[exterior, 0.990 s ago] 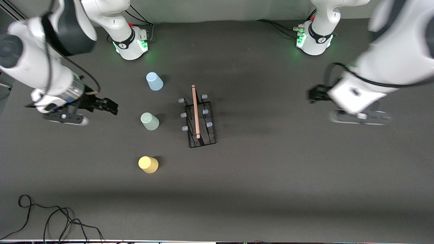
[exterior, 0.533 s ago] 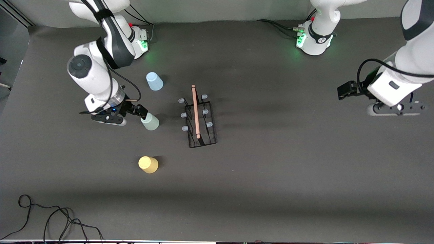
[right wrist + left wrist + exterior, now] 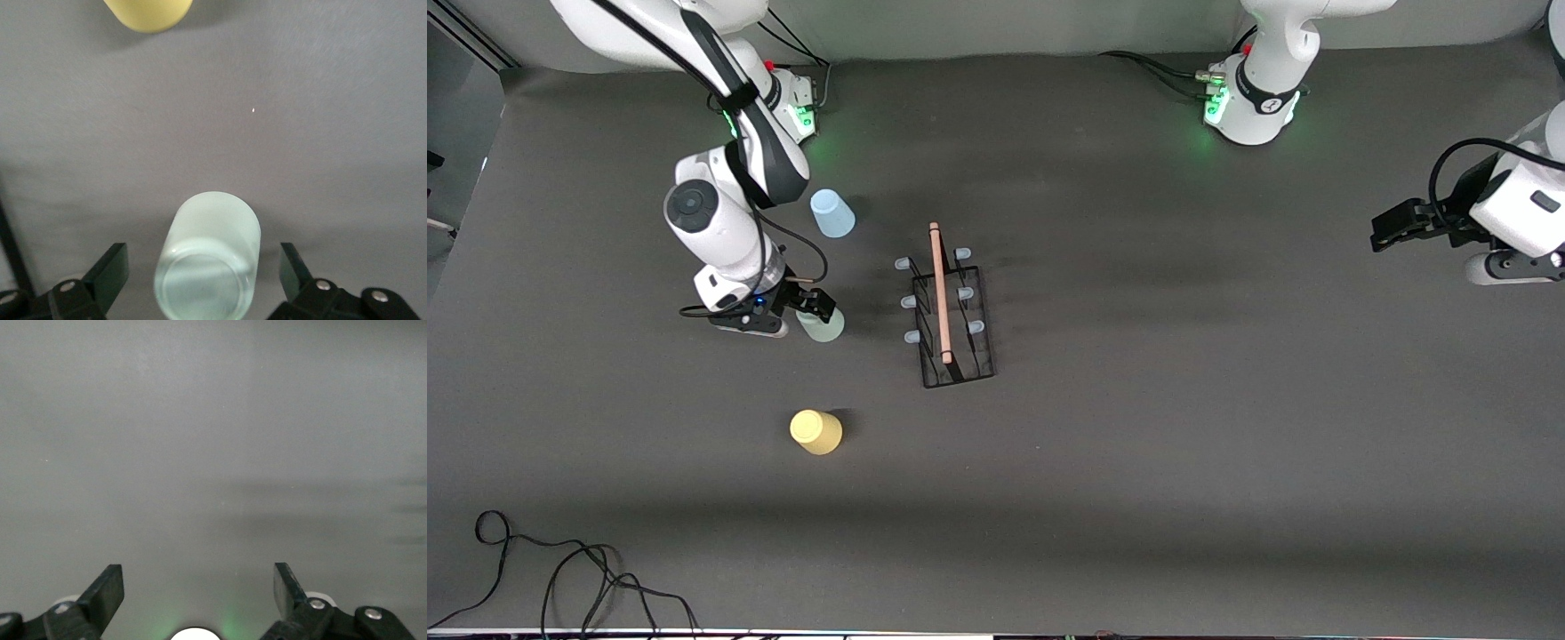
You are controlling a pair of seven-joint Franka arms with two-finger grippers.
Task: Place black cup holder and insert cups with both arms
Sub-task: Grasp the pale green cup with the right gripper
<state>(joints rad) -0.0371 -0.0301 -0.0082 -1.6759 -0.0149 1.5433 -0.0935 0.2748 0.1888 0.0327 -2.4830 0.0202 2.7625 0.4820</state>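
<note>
The black cup holder [image 3: 947, 320] stands mid-table with its wooden rod handle [image 3: 939, 289] on top and nothing on its prongs. Three cups stand beside it toward the right arm's end: light blue [image 3: 831, 214], mint green [image 3: 823, 325] and, nearest the front camera, yellow [image 3: 815, 432]. My right gripper [image 3: 811, 307] is open and low at the mint cup. In the right wrist view the mint cup [image 3: 208, 257] sits between the open fingers of the right gripper [image 3: 201, 257], apart from both; the yellow cup [image 3: 148, 12] shows farther off. My left gripper [image 3: 1392, 229] is open and empty over the left arm's end; the left wrist view shows this gripper [image 3: 198, 577] over bare mat.
A black cable [image 3: 560, 578] lies coiled at the table's front edge toward the right arm's end. The green-lit arm bases [image 3: 778, 107] [image 3: 1249, 102] stand along the edge farthest from the front camera. The grey mat [image 3: 1183, 400] is bare toward the left arm's end.
My right arm has swung in from the right arm's end and lowered its open gripper to just above the mint cup. My left arm has drawn back toward the left arm's end.
</note>
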